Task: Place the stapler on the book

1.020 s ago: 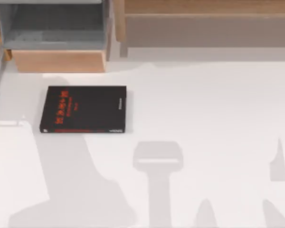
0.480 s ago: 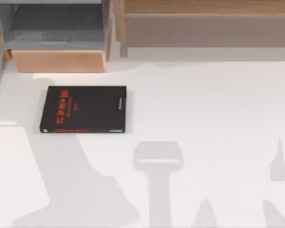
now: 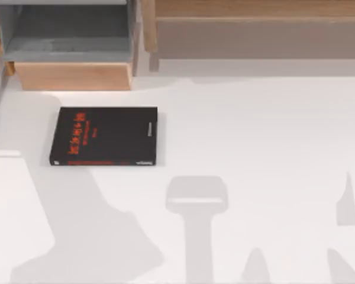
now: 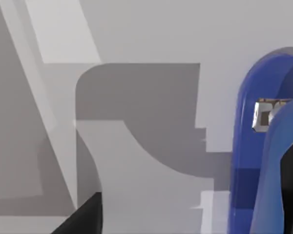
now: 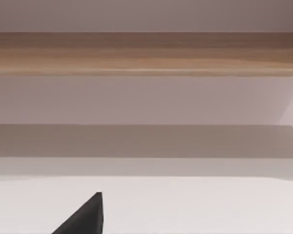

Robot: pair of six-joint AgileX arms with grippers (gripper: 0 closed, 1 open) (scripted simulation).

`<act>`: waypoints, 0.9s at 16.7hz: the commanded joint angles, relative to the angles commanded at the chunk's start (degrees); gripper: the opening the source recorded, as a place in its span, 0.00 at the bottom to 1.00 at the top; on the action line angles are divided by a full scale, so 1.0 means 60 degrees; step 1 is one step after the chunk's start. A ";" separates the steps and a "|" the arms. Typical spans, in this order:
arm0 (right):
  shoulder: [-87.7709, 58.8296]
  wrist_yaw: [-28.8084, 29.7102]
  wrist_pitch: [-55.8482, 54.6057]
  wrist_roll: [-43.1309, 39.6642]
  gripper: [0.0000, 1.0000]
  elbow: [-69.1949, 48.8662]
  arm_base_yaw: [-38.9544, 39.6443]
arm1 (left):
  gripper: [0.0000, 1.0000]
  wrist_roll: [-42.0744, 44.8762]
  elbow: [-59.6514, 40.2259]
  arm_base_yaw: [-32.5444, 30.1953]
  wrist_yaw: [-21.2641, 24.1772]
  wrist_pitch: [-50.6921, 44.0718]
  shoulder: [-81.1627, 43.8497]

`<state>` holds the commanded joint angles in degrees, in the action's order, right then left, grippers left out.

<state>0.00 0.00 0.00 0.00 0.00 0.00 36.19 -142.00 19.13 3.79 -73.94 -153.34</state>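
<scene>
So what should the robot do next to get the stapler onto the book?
Probably carry the stapler, seen close up in the left wrist view, over toward the book. The book lies flat at the table's left with nothing on its cover, so the stapler has yet to arrive. Whether the left gripper actually holds it is unclear.

1. The book (image 3: 103,135) has a matt black cover.
2. The stapler (image 4: 256,146) looks like glossy blue plastic, with a small metal-looking part.
3. The table (image 3: 254,136) is smooth, matt white.
4. The shelf (image 3: 74,76) front shows wood grain.
</scene>
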 joint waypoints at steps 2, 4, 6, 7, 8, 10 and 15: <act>0.0000 0.0000 0.0000 0.0000 1.00 0.0000 0.0000 | 0.92 0.0000 0.0000 0.0000 0.0000 0.0000 0.0000; 0.0000 0.0000 0.0000 0.0000 1.00 0.0000 0.0000 | 0.77 0.0000 0.0000 0.0000 0.0000 0.0000 0.0000; 0.0000 0.0000 0.0000 0.0000 1.00 0.0000 0.0000 | 0.62 0.0000 0.0000 0.0000 0.0000 0.0000 0.0000; 0.0000 0.0000 0.0000 0.0000 1.00 0.0000 0.0000 | 0.55 0.0000 0.0000 0.0000 0.0000 0.0000 0.0000; 0.0000 0.0000 0.0000 0.0000 1.00 0.0000 0.0000 | 0.47 0.0000 0.0000 0.0000 0.0000 0.0000 0.0000; 0.0000 0.0000 0.0000 0.0000 1.00 0.0000 0.0000 | 0.32 0.0000 0.0000 0.0000 0.0000 0.0000 0.0000; 0.0000 0.0000 0.0000 0.0000 1.00 0.0000 0.0000 | 0.00 0.0000 0.0000 0.0000 0.0000 0.0000 0.0000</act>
<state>0.00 0.00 0.00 0.00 0.00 0.00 36.19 -142.00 19.13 3.79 -73.94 -153.34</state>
